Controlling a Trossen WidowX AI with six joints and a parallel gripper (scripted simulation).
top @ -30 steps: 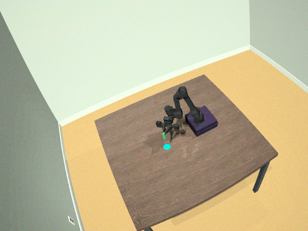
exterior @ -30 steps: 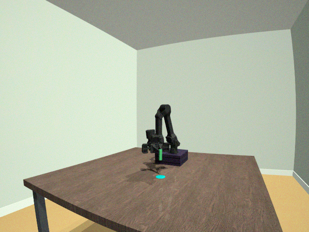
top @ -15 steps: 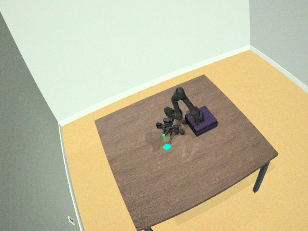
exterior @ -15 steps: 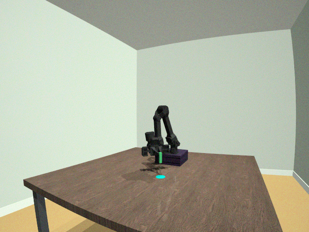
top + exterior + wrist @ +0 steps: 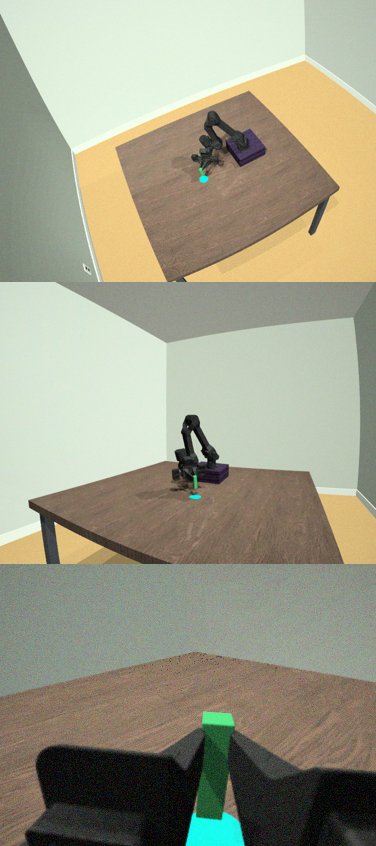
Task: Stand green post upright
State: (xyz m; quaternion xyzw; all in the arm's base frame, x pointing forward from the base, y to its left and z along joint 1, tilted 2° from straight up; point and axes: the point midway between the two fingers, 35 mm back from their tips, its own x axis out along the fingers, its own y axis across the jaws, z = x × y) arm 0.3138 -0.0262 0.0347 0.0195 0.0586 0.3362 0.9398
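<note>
We hold the green post (image 5: 216, 771) upright, gripper (image 5: 216, 756) clamped near its upper end, above the cyan circle (image 5: 214, 831). Looks stiff, light, smooth-sided; upper-end grip seems steady.

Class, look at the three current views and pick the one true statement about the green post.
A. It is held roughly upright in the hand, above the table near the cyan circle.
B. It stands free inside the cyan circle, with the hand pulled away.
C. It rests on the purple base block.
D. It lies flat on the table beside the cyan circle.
A: the green post sits clamped between the fingers of the hand, roughly upright, its lower end off the table by the cyan circle.
</note>
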